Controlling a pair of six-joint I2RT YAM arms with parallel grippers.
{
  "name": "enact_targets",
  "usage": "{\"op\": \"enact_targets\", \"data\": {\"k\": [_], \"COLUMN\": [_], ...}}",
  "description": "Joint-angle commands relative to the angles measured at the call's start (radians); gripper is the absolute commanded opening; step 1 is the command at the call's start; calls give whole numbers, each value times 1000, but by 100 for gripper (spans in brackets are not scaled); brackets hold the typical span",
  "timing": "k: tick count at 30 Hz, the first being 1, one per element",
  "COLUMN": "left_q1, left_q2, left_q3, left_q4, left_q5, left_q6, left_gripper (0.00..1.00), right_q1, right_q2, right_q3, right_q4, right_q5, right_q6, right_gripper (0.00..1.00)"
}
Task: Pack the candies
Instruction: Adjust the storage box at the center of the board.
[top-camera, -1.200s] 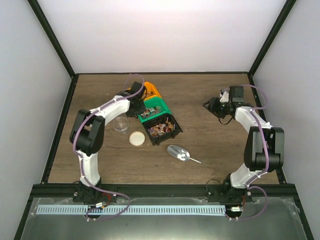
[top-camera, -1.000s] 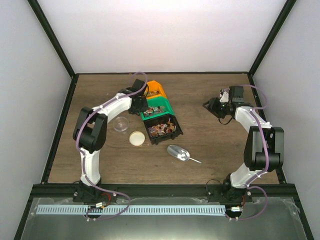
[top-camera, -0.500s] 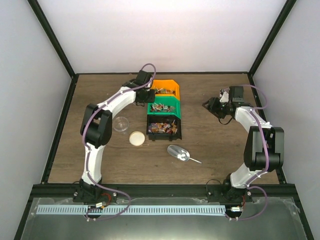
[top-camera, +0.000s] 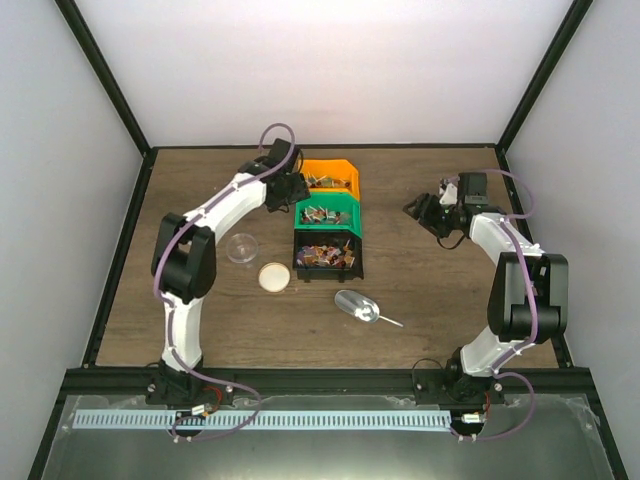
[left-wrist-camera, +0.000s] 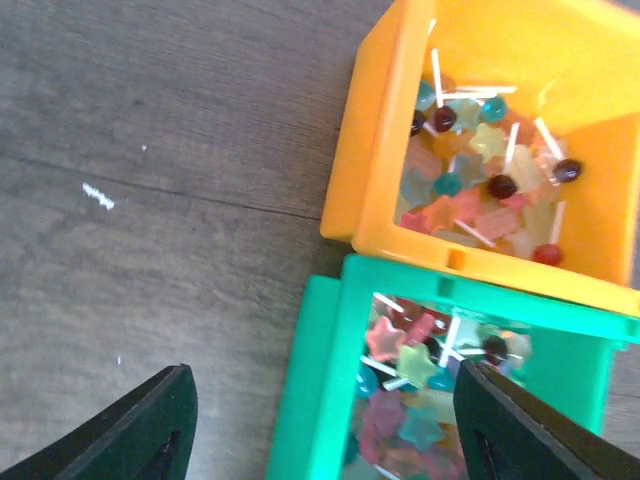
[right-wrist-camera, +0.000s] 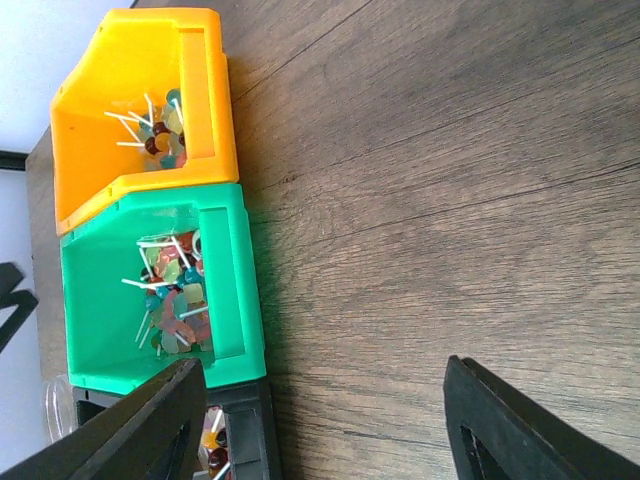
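The candies (top-camera: 325, 255) fill three bins that stand in a straight column: an orange bin (top-camera: 331, 177), a green bin (top-camera: 326, 212) and a black bin (top-camera: 328, 256). In the left wrist view the candies (left-wrist-camera: 480, 170) are small star shapes and lollipops in mixed colours. My left gripper (top-camera: 288, 190) hovers at the left side of the orange and green bins. It is open, and the green bin's left wall (left-wrist-camera: 310, 400) lies between its fingers untouched. My right gripper (top-camera: 412, 208) is open over bare wood to the right of the bins, holding nothing.
A clear round cup (top-camera: 241, 247) and a round beige lid (top-camera: 274, 277) lie left of the black bin. A silver scoop (top-camera: 357, 305) lies in front of it. A black frame rims the wooden table (top-camera: 420, 300).
The three bins swung from a slanted row into a straight column under my left gripper. That gripper then opened and rose slightly. The right gripper's jaws widened.
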Motion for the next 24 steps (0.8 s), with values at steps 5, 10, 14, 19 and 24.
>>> {"op": "enact_targets", "data": {"k": [5, 10, 14, 19, 24], "left_q1": [-61, -87, -120, -162, -180], "left_q2": [-163, -195, -212, -177, -94], "left_q3": [-75, -185, -249, -215, -163], "left_q4": [-2, 93, 143, 160, 109], "left_q5": [44, 167, 141, 97, 121], "left_q6": [-457, -678, -779, -825, -837], "left_gripper": [71, 68, 70, 69, 69], "right_q1": [-12, -12, -12, -12, -11], "right_q2": [15, 6, 0, 1, 6], "right_q3": [-6, -21, -22, -25, -35], "right_q4": [11, 6, -13, -17, -14], "right_q5": [-3, 11, 53, 63, 55], "right_q6": [21, 28, 30, 29, 27], "right_gripper": [68, 69, 70, 70, 70]}}
